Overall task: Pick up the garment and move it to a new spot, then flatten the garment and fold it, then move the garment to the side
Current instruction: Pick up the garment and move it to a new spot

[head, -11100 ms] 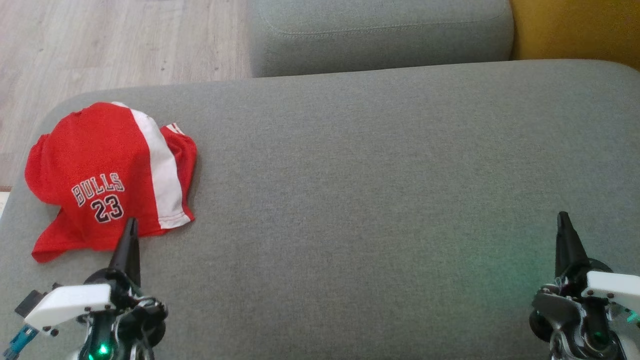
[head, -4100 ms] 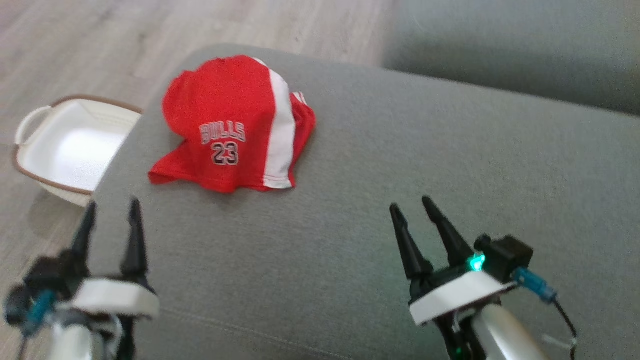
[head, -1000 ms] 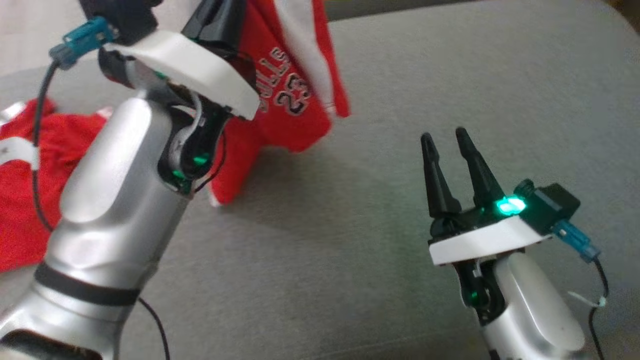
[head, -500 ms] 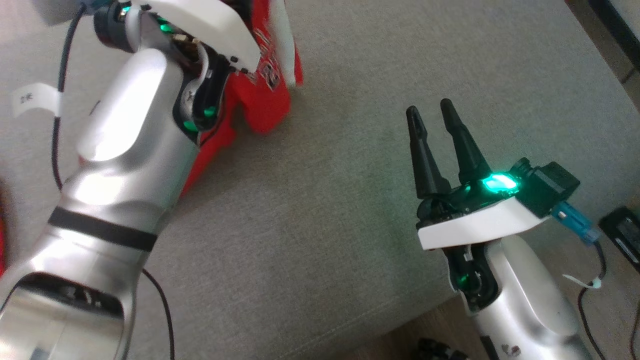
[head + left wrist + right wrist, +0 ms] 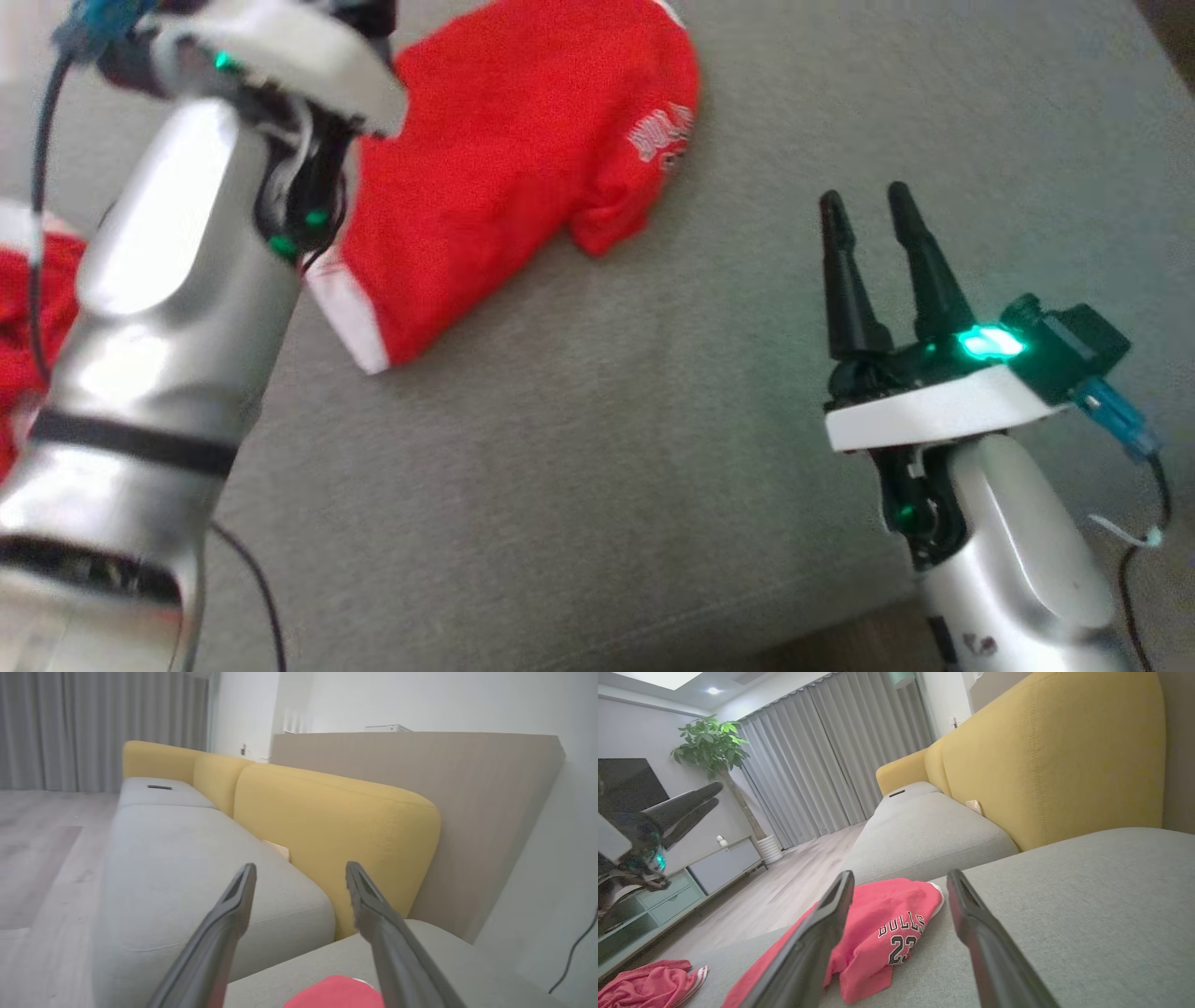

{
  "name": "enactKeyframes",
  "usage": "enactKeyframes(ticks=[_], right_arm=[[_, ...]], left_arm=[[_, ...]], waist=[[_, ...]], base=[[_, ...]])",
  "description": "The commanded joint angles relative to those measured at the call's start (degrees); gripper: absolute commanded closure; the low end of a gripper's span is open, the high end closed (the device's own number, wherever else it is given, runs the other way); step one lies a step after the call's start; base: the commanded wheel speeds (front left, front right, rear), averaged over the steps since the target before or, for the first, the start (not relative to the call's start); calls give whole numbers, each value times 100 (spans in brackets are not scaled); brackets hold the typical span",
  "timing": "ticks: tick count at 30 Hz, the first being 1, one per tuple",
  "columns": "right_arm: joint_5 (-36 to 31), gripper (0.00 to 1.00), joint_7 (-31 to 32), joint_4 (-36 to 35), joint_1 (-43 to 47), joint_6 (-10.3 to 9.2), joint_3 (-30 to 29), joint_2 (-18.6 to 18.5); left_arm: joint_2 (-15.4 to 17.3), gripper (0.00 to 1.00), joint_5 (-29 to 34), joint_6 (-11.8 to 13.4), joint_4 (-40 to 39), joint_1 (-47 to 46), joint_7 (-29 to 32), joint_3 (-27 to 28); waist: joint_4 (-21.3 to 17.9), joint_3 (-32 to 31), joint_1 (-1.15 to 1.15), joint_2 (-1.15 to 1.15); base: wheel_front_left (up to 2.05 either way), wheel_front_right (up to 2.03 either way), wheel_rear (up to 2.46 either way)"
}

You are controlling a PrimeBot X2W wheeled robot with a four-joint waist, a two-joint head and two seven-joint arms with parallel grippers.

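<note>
Red all over this one. At the far left of the head view, a second red cloth [image 5: 21, 308] with a bit of white trim peeks out behind the silver left arm [image 5: 159, 327]. The left gripper [image 5: 301, 867] is up in the air above the sofa. Its own wrist view has both fingers spread wide with nothing between them, aimed toward the yellow backrest [image 5: 336, 816]. Just right of that arm sits the garment [image 5: 523, 149], a red jersey with BULLS 23 lettering and a white hem. It lies rumpled on the grey sofa cushion [image 5: 607, 467], and neither claw touches it. Further right, apart from the jersey, the right gripper [image 5: 866, 198] hovers over bare cushion, fingers wide and empty too.
</note>
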Motion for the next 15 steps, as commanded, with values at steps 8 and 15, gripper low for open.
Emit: enactKeyframes(ticks=[8,15], right_arm=[[-344,0,-60,-81,484,-5,-494,10],[-616,0,-60,-65,766,-5,-481,10]], left_arm=[[436,0,619,181,-1790,2228,-47,1027],[145,0,1172,231,-2944,4087,-47,1561]], waist=[[1211,-781,0,0],[1748,-1146,0,0]], base=[[0,0,0],[0,0,0]])
